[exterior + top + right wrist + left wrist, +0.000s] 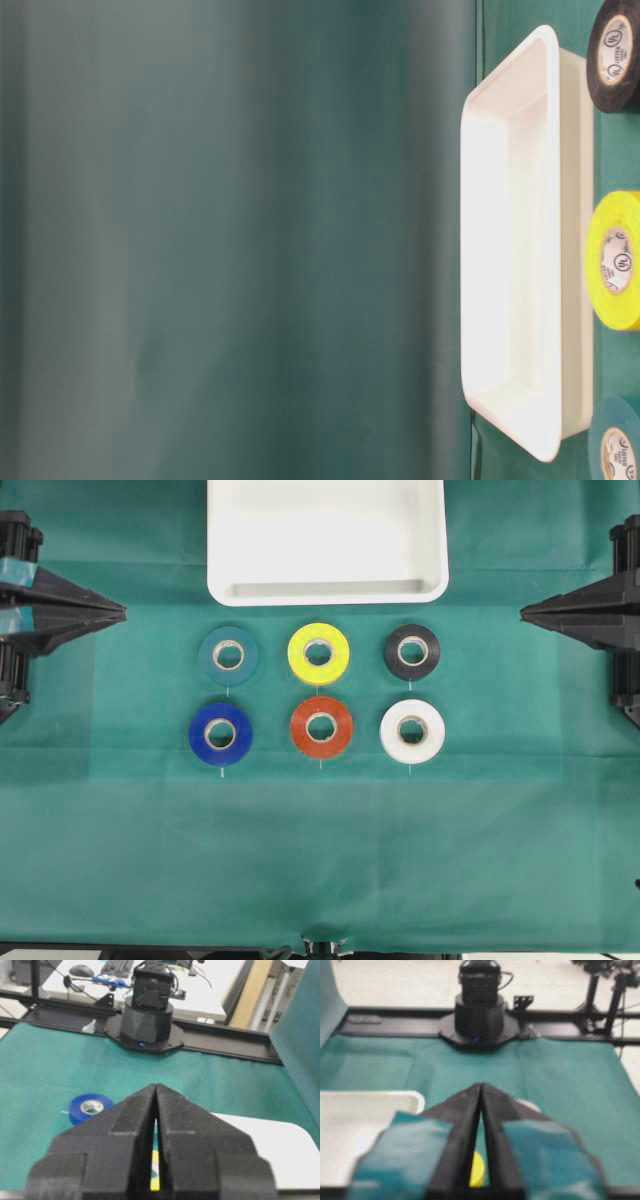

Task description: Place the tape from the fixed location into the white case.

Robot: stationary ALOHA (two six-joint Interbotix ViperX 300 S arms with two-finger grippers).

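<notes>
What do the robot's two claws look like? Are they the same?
Both are black with long fingers narrowing to a point. The left gripper has teal tape wrapped round its fingers. The right gripper is plain black, with hard-looking fingers. Each arm's base is a black round drum.

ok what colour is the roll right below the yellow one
Orange-red roll, with a pale core; the overhead view shows it best.

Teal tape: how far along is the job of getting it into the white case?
Nothing looks done. The teal tape lies flat on the cloth in the left of the upper row, beside the yellow roll, and the white case holds nothing. Nothing is in hand: the left hand and right hand sit at the edges, holding nothing. Reach, grasp and placement remain.
</notes>
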